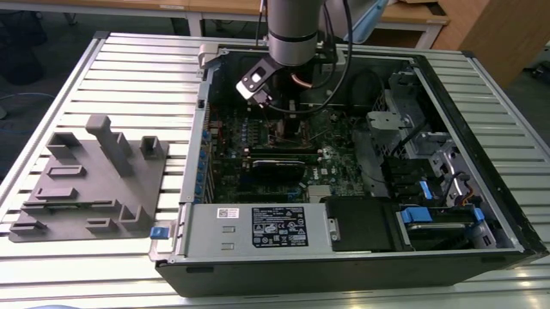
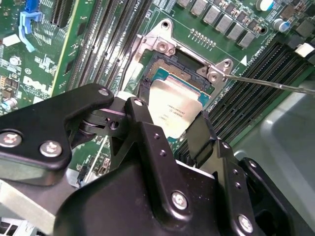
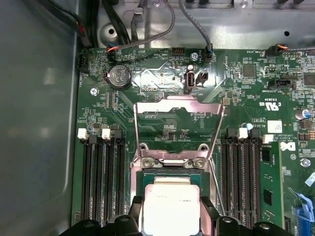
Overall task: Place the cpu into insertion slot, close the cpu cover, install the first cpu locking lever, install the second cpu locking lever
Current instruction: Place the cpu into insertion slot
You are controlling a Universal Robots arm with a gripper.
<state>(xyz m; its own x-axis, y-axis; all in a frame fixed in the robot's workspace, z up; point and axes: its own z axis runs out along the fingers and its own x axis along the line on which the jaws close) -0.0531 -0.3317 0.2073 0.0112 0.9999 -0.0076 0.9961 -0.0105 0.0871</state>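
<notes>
Inside the open case, just above the slot, the cpu was held clamped between the fingers of the hand, metal top up. In the first wrist view, the cover was seen swung open, away from the slot. A thin lever was seen unlatched beside it.

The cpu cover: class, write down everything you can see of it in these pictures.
The cpu cover is a thin silvery metal frame with a large square window, through which green circuit board shows. In the first wrist view it is swung open, away from the insertion slot, joined at its hinged edge beside the slot. The gripper, at the cpu, does not touch it.
</notes>
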